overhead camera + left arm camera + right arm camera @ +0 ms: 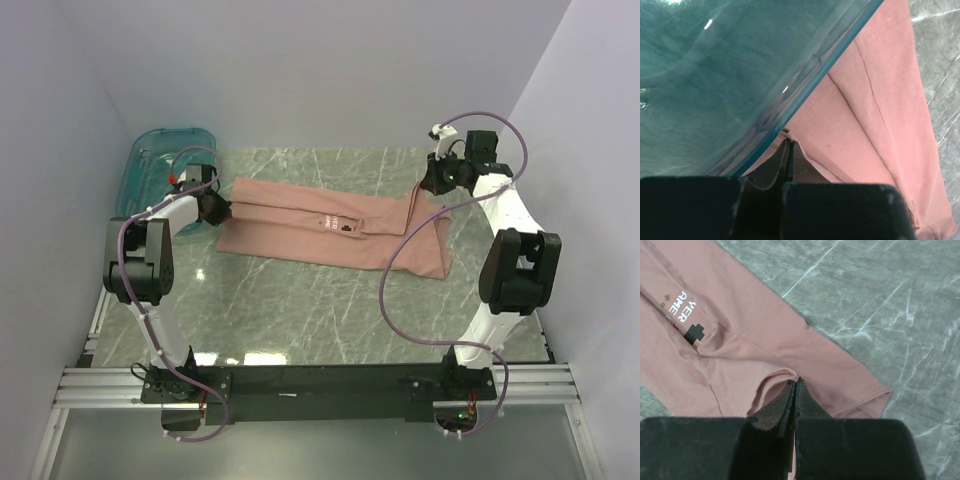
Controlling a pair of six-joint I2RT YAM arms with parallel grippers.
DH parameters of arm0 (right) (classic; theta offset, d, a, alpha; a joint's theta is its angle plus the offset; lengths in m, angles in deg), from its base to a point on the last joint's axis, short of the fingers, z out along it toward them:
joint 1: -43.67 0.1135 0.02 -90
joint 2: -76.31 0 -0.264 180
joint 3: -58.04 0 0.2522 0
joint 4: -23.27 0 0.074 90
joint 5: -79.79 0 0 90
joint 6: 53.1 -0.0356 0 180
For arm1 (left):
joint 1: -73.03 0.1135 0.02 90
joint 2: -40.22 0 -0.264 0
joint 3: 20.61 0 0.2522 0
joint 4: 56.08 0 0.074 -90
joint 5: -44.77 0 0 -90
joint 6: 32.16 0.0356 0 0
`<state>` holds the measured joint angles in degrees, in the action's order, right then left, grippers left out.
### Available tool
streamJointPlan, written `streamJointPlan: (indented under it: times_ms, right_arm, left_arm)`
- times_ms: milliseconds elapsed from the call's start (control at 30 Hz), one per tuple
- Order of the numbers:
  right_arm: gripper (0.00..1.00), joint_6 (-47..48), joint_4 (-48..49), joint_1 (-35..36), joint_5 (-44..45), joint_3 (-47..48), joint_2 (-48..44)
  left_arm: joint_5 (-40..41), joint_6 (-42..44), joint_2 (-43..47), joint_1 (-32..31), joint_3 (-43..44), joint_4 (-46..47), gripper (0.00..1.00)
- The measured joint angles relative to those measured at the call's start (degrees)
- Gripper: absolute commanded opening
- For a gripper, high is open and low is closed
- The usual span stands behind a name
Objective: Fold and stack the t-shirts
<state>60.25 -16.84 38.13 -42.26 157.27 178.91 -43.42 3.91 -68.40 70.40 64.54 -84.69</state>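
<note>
The dusty-pink t-shirt (290, 228) lies folded lengthwise across the middle of the table, its chest print (335, 224) facing up. My left gripper (216, 208) is shut on the shirt's left end. In the left wrist view the closed gripper (788, 143) pinches a fabric edge, with the shirt (875, 125) stretching away. My right gripper (437, 186) is shut on a raised fold of the shirt near its right end. In the right wrist view the closed gripper (796, 382) grips a rolled fabric edge of the shirt (740, 340) near the print and white text (687, 320).
A translucent teal plastic bin (150, 165) stands at the back left, right beside my left gripper; it fills the upper left of the left wrist view (715, 75). Grey marble tabletop (300, 310) lies in front of the shirt. White walls close in on both sides.
</note>
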Motion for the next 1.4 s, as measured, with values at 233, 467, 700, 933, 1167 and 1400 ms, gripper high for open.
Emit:
streamJointPlan:
  times_ms: [233, 467, 700, 933, 1167, 1400]
  right_arm:
    - [0.0, -0.2, -0.24, 0.57, 1.31, 0.92, 2.49]
    - [0.12, -0.68, -0.76, 0.87, 3.21, 3.3, 4.13]
    - [0.44, -3.65, -0.24, 2.91, 11.63, 9.16, 10.34]
    - [0.47, -7.26, -0.17, 3.32, 15.15, 9.42, 12.59]
    - [0.45, -1.2, -5.9, 2.19, 0.7, 5.73, 8.13]
    - [0.46, 6.54, -11.19, 4.87, -4.31, -3.98, 2.89]
  left_arm:
    - [0.02, 0.26, 0.0, 0.0, 0.0, -0.04, 0.0]
    - [0.0, 0.26, 0.0, 0.0, 0.0, -0.04, 0.0]
    - [-0.94, 0.68, 0.0, 0.02, 0.46, -0.04, 0.2]
    - [-4.72, 2.56, 0.02, 0.02, 1.27, 0.92, 0.5]
    - [-9.57, 4.24, 1.36, 0.02, 1.27, 2.58, 0.66]
    - [-15.56, 5.97, 7.96, 0.0, 0.74, 6.4, 0.73]
